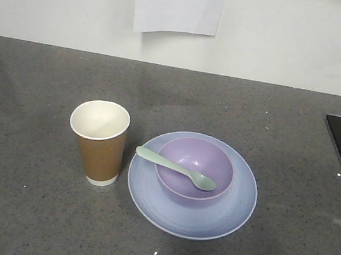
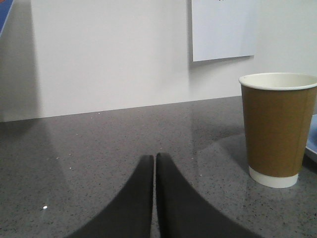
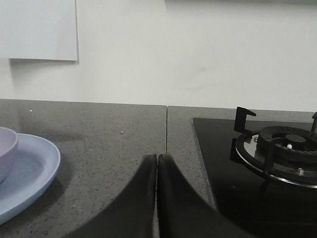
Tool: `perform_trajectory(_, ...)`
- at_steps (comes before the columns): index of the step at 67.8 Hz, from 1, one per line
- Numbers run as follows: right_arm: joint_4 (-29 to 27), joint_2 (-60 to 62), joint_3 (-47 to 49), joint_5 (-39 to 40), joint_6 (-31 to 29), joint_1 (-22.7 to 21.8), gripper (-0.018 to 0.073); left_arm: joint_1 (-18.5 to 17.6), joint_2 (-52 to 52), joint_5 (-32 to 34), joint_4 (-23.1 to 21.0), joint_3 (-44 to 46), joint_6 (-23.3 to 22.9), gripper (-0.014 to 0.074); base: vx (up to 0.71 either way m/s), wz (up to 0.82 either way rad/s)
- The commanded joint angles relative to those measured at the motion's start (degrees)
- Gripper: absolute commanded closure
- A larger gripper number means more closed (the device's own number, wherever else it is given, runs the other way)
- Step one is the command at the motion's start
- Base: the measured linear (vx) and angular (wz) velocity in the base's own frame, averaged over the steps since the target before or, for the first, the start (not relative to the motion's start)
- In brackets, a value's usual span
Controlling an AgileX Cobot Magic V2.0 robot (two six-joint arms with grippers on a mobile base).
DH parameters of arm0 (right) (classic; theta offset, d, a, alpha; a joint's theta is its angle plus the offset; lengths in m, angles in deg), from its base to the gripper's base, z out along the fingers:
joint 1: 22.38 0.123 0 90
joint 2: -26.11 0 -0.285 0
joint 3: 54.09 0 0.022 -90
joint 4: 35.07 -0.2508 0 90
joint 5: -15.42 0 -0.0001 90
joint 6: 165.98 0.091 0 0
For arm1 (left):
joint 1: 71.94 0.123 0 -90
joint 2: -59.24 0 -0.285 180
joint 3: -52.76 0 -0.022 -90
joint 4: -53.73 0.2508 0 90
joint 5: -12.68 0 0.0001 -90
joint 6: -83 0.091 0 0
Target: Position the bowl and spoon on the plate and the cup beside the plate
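A speckled grey counter [image 1: 19, 195] meets a white wall [image 1: 287, 36] with taped paper [image 1: 178, 2]; a black hob [image 3: 277, 163] sits right. Both the left gripper [image 2: 155, 163] and right gripper [image 3: 157, 163] seem pressed together, holding nothing.

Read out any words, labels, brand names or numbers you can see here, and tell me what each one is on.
No readable text in any view.
Sheet of paper on the wall: looks blank in the front view; the left wrist view shows tiny dark specks at its top edge, cut off and unreadable.
Cup: plain brown, no print.
Plate, bowl, spoon: no markings.
Gas burner: no label visible.
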Motion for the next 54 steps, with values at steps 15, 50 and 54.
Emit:
perform_trajectory(15, 2.99, 1.71, -1.80, 5.66, 0.19, -0.34, 0.0564, -0.24, -0.41, 4.20, -0.21, 1.48, -0.53, 0.0603, 0.00, 0.00)
perform_trajectory(50, 2.99, 1.71, -1.80, 5.73, 2.92, -0.34, 0.0564, -0.24, -0.41, 4.20, -0.21, 1.48, -0.53, 0.0603, 0.00, 0.00)
perform_trajectory(54, 2.99, 1.71, -1.80, 5.73, 2.92, -0.34, 0.0564, -0.24, -0.41, 4.20, -0.21, 1.48, -0.53, 0.0603, 0.00, 0.00)
